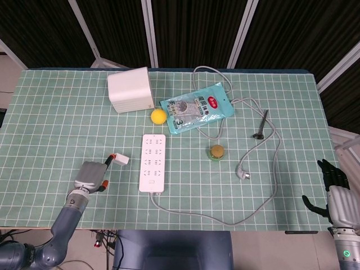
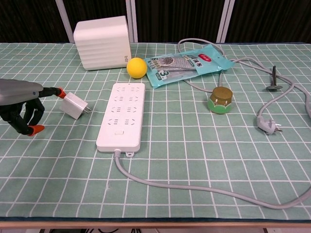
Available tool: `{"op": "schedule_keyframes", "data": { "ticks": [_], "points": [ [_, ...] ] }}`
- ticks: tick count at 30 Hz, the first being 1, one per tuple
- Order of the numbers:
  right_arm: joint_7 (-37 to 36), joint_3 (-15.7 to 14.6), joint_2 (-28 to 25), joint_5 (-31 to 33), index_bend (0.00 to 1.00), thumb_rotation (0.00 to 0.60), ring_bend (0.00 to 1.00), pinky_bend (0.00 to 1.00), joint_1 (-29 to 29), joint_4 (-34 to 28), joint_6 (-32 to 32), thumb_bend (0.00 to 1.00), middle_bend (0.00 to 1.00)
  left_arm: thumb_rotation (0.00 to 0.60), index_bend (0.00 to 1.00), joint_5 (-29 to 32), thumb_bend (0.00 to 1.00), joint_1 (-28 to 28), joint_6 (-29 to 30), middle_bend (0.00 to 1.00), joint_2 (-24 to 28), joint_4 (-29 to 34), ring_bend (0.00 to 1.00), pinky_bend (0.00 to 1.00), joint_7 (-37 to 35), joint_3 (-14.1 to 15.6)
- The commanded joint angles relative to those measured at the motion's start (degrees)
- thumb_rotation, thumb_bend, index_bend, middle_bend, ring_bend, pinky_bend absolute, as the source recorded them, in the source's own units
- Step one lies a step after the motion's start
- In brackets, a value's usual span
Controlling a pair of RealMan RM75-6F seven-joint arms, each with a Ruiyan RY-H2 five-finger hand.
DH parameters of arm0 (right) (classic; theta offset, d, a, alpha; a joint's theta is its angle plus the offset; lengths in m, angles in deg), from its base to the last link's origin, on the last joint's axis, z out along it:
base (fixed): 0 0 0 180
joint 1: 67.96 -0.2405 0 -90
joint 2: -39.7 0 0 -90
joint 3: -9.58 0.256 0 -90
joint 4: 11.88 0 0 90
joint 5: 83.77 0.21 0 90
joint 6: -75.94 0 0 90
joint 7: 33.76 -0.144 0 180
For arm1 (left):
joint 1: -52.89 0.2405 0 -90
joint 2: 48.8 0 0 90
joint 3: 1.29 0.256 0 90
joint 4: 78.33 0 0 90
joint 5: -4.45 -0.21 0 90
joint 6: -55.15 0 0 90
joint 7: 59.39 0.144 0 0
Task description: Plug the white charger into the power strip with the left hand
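Note:
The white charger [image 1: 121,160] [image 2: 75,105] lies tilted on the green mat, its prongs pointing toward the white power strip [image 1: 153,162] [image 2: 122,115] a short gap to its right. My left hand [image 1: 91,175] [image 2: 22,104] is low at the mat's left. One outstretched orange-tipped finger touches the charger's left edge, while the other fingers curl downward, apart from it. Nothing is gripped. My right hand [image 1: 337,194] hangs off the table's lower right corner with fingers spread, seen only in the head view.
Behind the strip sit a white ribbed box [image 2: 102,42], a yellow ball [image 2: 136,67] and a teal pouch [image 2: 189,63]. A small green jar [image 2: 220,100], a grey cable with its loose plug [image 2: 267,125] and a black tool [image 2: 273,80] lie to the right.

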State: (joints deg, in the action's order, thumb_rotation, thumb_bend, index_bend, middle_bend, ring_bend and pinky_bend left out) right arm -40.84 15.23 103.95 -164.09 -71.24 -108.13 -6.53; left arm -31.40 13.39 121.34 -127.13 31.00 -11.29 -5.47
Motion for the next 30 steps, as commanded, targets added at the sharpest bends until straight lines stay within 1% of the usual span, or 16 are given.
{"op": "schedule_keyframes", "data": {
  "ticks": [1,17,19,21,22,23,24,25,26,27,30],
  "points": [
    [-0.02,0.00,-0.02,-0.05,0.00,0.600,0.00,0.00,0.00,-0.02,-0.01,0.34,0.00,0.600,0.09,-0.03,0.39,-0.42,0.23,0.61,-0.24,0.37,0.51,0.54,-0.04,0.03],
    [-0.14,0.00,-0.05,-0.03,0.00,0.600,0.00,0.00,0.01,-0.04,0.02,0.34,0.00,0.600,0.09,-0.54,0.39,-1.99,2.01,0.61,-0.49,2.18,0.51,0.55,-0.41,0.42],
    [-0.14,0.00,-0.06,-0.04,0.00,0.600,0.00,0.00,0.03,-0.05,-0.03,0.34,0.00,0.600,0.09,-0.71,0.38,-1.98,2.20,0.61,-0.36,2.31,0.51,0.55,-0.71,0.49],
    [-0.12,0.00,-0.05,-0.06,0.00,0.600,0.00,0.00,0.02,-0.07,-0.02,0.34,0.00,0.600,0.09,-1.08,0.32,-1.90,2.48,0.58,-0.13,2.48,0.49,0.54,-1.21,0.51],
    [-0.13,0.00,-0.06,-0.04,0.00,0.600,0.00,0.00,0.04,-0.07,-0.02,0.34,0.00,0.600,0.09,-1.43,0.26,-1.82,2.66,0.52,-0.03,2.53,0.46,0.53,-1.58,0.48],
    [-0.14,0.00,-0.06,-0.06,0.00,0.600,0.00,0.00,0.04,-0.08,-0.04,0.34,0.00,0.600,0.09,-2.06,0.21,-1.67,2.95,0.45,0.06,2.53,0.41,0.51,-2.19,0.33],
    [-0.15,-0.01,-0.05,-0.07,0.00,0.600,0.00,0.00,0.04,-0.06,-0.05,0.34,0.00,0.600,0.09,-2.85,0.19,-1.49,3.16,0.39,0.11,2.41,0.36,0.48,-2.87,0.23],
    [-0.16,-0.01,-0.05,-0.06,0.00,0.600,0.00,0.00,0.05,-0.06,-0.04,0.34,0.00,0.600,0.10,-3.52,0.17,-1.34,3.37,0.32,0.14,2.29,0.29,0.43,-3.48,0.06],
    [-0.18,-0.01,-0.06,-0.05,0.00,0.600,0.00,0.00,0.05,-0.07,-0.02,0.34,0.00,0.600,0.10,-4.41,0.16,-1.14,3.53,0.27,0.17,2.08,0.22,0.36,-4.34,-0.10],
    [-0.20,0.00,-0.08,-0.01,0.00,0.600,0.00,0.00,0.04,-0.09,0.02,0.34,0.00,0.600,0.11,-5.26,0.15,-0.98,3.64,0.25,0.28,1.86,0.17,0.30,-5.19,-0.35],
    [-0.22,0.01,-0.11,0.07,0.00,0.600,0.00,0.00,0.02,-0.12,0.11,0.34,0.00,0.600,0.15,-7.57,0.15,-0.74,3.93,0.23,0.61,1.05,0.12,0.21,-7.28,-1.17]
  ]
}}
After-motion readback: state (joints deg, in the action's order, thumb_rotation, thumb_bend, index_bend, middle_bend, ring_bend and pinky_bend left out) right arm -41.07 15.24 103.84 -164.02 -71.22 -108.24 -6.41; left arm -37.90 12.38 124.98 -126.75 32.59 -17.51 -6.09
